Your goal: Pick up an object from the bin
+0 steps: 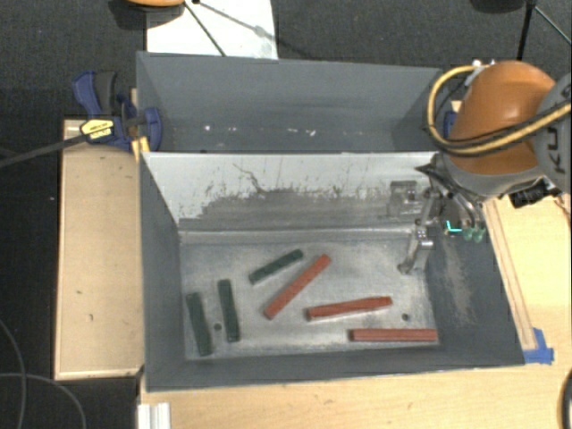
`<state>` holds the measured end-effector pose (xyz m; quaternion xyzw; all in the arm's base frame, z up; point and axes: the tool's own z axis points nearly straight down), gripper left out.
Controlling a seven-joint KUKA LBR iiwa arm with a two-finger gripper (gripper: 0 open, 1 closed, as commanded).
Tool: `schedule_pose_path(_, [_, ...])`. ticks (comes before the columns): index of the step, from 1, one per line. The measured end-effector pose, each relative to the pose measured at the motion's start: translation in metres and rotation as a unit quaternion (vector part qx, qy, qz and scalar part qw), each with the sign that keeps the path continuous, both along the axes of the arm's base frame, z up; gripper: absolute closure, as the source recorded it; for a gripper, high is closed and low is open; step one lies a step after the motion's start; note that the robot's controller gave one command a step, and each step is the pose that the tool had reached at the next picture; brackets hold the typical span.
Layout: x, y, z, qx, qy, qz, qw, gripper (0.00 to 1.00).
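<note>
Gripper (415, 254) of grey metal, below the arm's orange wrist cover (500, 114), hangs low over the right rear of the grey metal bin (268, 114) in the camera view, apart from every piece; whether it is open or closed cannot be told. Nearest lies a long flat red-brown bar (349, 307), on the floor to its front left. A second red-brown bar (393, 335) lies by the front wall, and a slanted red-brown bar (297, 286) lies mid-floor, just beside a slanted dark green bar (275, 266). Near the left wall lie an inner dark green bar (229, 310) and an outer dark green bar (197, 323), side by side.
</note>
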<state>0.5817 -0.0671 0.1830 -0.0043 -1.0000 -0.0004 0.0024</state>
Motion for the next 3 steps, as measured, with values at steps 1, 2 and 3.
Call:
schedule_pose_path(1, [0.002,0.0,0.005,0.0,-0.0039,0.001,1.0,0.0])
schedule_pose_path(2, [-0.011,0.008,-0.027,-0.001,-0.0073,0.032,0.9994,0.0])
schedule_pose_path(3, [-0.024,0.013,-0.073,0.0,-0.0044,0.142,0.9898,0.0])
